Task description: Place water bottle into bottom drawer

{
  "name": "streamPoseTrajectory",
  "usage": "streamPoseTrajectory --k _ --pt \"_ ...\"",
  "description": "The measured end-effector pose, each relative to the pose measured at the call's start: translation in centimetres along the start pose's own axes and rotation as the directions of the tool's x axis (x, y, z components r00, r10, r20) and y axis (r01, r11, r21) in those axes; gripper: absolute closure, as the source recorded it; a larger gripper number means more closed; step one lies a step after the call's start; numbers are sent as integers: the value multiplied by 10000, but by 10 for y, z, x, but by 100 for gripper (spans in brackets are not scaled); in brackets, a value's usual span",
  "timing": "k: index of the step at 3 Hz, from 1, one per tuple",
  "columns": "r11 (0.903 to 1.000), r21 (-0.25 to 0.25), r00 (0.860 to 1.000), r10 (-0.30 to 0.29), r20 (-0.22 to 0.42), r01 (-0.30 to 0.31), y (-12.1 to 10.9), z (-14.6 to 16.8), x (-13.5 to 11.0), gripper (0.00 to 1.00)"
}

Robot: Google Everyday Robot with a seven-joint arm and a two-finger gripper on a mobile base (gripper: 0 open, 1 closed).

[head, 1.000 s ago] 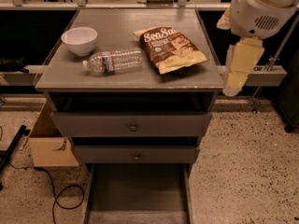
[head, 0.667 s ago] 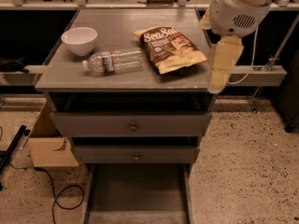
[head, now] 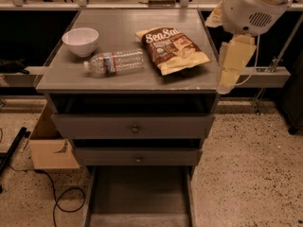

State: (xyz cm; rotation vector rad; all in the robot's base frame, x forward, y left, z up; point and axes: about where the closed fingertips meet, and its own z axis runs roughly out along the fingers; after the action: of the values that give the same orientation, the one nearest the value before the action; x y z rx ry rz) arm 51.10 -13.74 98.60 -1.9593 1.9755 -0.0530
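Shifted slightly rightward since the previous moment: cream gripper [head: 226, 85], hanging tip-down from a white arm housing [head: 253, 8] at the right front corner of the grey cabinet top [head: 118, 20]. Impossible to tell whether open or closed. Unmoved: water bottle [head: 116, 61], lying on its side on the cabinet top, white cap pointing left, between a white bowl [head: 80, 40] and a brown chip bag [head: 173, 48], well apart from the gripper. Lower down, beneath two shallower knobbed drawers [head: 135, 141], bottom drawer [head: 139, 193] pulled out, flat grey floor showing.
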Motion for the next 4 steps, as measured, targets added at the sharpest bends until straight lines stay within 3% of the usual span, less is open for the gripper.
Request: streamPoseTrajectory --k 1,2,3,4 --pt "9996 -200 9970 -170 752 185 -21 7 5 0" --pt "9951 -660 9893 -642 1313 733 -55 30 3 0" --pt "9862 -478 9690 -1458 1996 1583 -91 51 -37 0" --pt "9865 -462 9690 -1451 1998 1573 -92 51 -37 0"
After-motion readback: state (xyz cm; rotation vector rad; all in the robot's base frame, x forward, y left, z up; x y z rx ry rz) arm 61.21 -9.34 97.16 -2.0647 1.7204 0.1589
